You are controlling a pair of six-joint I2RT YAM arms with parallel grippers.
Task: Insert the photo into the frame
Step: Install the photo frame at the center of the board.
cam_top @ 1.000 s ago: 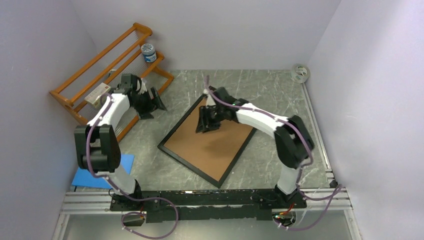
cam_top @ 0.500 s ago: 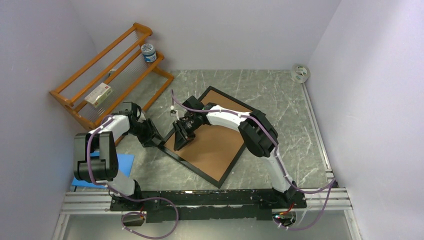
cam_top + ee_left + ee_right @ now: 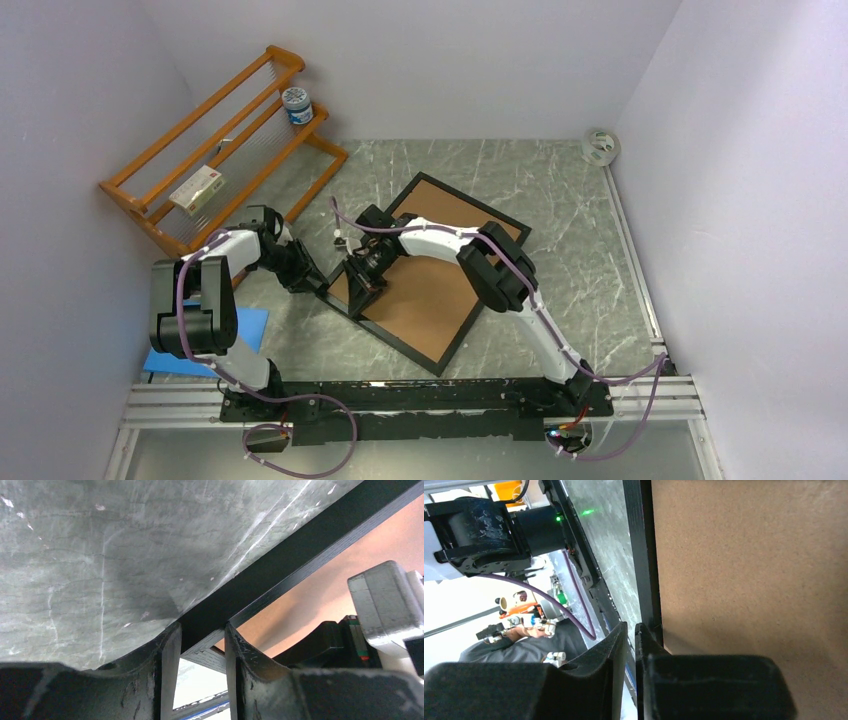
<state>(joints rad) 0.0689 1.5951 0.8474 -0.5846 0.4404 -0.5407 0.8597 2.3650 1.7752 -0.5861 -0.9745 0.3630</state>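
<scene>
The frame, thin and black, lies on the grey table with a brown backing board in it. The photo is out of view. My left gripper is at the frame's left corner. In the left wrist view, my left gripper is shut on the frame's black bar, which fills the gap between the fingers. My right gripper is on the same edge, close by. Seen from the right wrist, my right gripper is shut to a slit at the outer edge of the frame's bar. Whether it pinches the bar does not show.
An orange wooden rack stands at the back left, holding a jar and a small box. A blue sheet lies by the left arm's base. A tape roll sits in the far right corner. Walls close three sides.
The left arm swung from the rack to the frame's left corner. The right gripper slid from the board's far part to that edge. Both jaws narrowed, and the frame stayed where it was.
</scene>
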